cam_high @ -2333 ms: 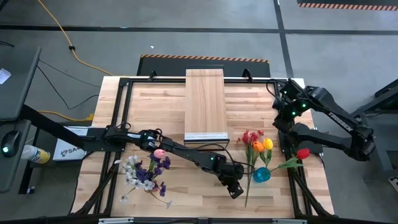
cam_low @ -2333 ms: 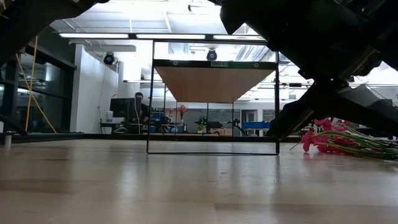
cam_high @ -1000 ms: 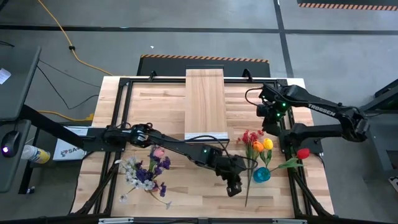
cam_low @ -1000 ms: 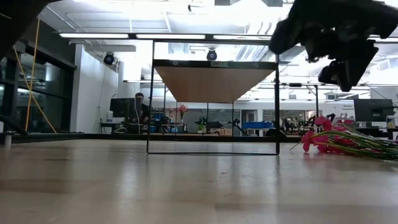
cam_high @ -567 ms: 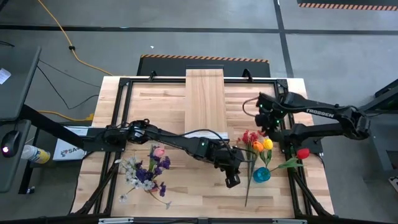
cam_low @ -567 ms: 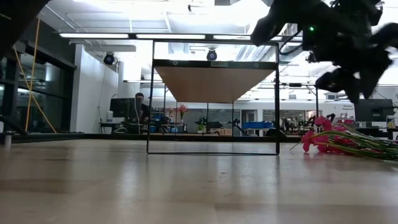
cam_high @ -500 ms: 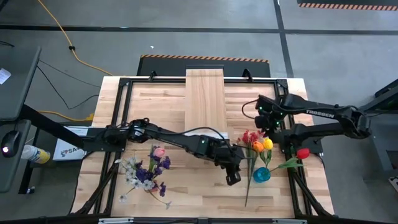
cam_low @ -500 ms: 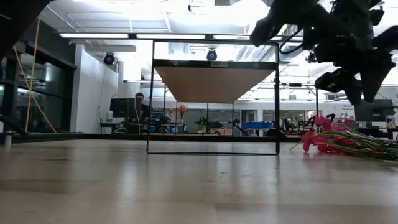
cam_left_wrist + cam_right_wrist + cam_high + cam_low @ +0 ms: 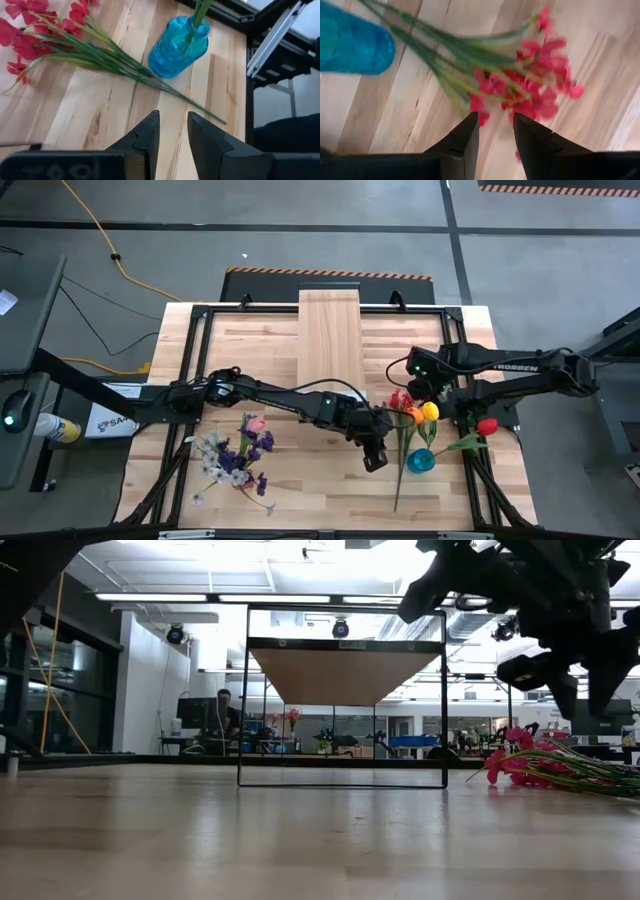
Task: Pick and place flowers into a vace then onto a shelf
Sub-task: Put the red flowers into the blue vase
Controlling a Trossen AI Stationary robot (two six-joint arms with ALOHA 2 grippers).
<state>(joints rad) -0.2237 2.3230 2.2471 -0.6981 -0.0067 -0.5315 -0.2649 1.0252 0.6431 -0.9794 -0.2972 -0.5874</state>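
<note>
In the high view my left gripper (image 9: 375, 460) hovers over the table just left of the blue glass vase (image 9: 420, 461), open by a narrow gap; its wrist view shows the vase (image 9: 177, 45) ahead. A red tulip (image 9: 487, 426) stands in the vase by its stem, leaning right. My right gripper (image 9: 412, 382), also narrowly open, hangs over the red spray (image 9: 400, 401), which lies flat beside the orange tulip (image 9: 414, 416) and yellow tulip (image 9: 431, 411). Its wrist view looks down on that spray (image 9: 530, 75). The pink tulip (image 9: 256, 424) and the purple and white sprays (image 9: 232, 462) lie at the left.
The pale wood shelf (image 9: 330, 345) runs from the far edge to mid-table, its metallic strip (image 9: 331, 400) at the near end; in the low view the shelf (image 9: 345, 675) stands raised on a black frame. Black rails (image 9: 190, 380) border the tabletop. Bare wood lies between the two flower groups.
My right gripper has come down from the far right toward the near left and now hangs over the red spray. My left gripper has drawn back a little from the near edge toward the far side, staying left of the vase. The flowers and the vase have not moved.
</note>
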